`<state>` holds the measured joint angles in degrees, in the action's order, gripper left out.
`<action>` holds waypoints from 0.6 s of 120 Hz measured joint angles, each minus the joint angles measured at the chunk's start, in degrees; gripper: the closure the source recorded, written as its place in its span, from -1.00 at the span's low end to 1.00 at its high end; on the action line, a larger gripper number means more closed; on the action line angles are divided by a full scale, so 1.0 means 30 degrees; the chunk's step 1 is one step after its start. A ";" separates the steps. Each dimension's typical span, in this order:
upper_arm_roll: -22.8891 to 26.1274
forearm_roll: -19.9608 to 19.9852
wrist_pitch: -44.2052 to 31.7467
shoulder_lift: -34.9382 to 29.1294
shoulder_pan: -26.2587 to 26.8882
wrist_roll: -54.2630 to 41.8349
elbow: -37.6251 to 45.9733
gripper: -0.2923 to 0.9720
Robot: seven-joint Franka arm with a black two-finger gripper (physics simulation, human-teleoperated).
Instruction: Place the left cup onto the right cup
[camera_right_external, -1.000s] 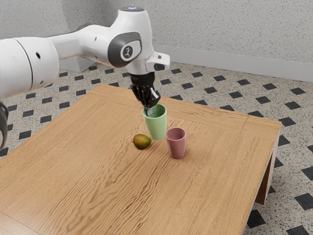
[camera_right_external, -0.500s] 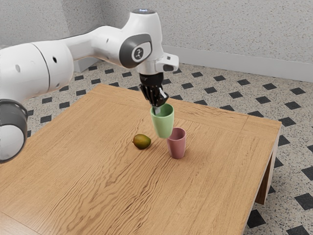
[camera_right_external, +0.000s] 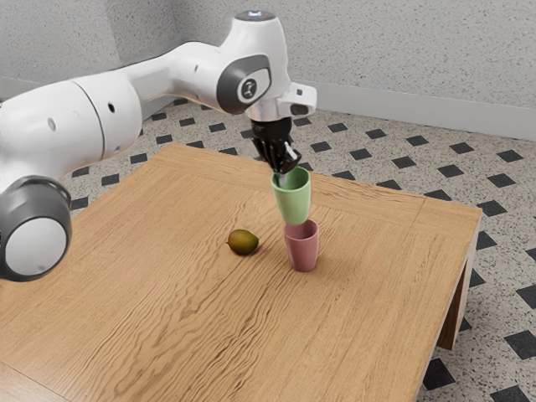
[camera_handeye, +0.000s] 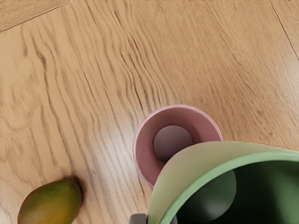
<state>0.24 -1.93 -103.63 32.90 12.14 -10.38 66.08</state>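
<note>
My gripper (camera_right_external: 283, 164) is shut on the rim of the green cup (camera_right_external: 291, 198), which hangs upright in the air. Its base is just above the mouth of the pink cup (camera_right_external: 301, 244), slightly toward the exterior view's left of it. The pink cup stands upright on the wooden table (camera_right_external: 167, 310). In the wrist view the green cup (camera_handeye: 224, 186) is close under my hand and covers part of the pink cup's (camera_handeye: 159, 135) open mouth.
A green-brown mango (camera_right_external: 243, 242) lies on the table to the exterior view's left of the pink cup; in the wrist view the mango (camera_handeye: 49, 204) is beside the pink cup. The table's far edge (camera_right_external: 368, 188) runs behind the cups.
My arm has carried the green cup toward the exterior view's right and a little higher, from beside the pink cup to just above its rim. The pink cup and mango have stayed put.
</note>
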 joint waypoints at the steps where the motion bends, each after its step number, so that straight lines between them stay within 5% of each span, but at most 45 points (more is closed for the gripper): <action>1: 0.0001 -0.0007 -0.0002 0.0025 -0.0001 0.0000 -0.0031 0.70; 72: 0.0439 -0.0163 -0.0101 0.1490 -0.0512 0.0004 -0.1467 0.71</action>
<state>1.55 -2.42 -103.93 37.37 10.61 -10.36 61.68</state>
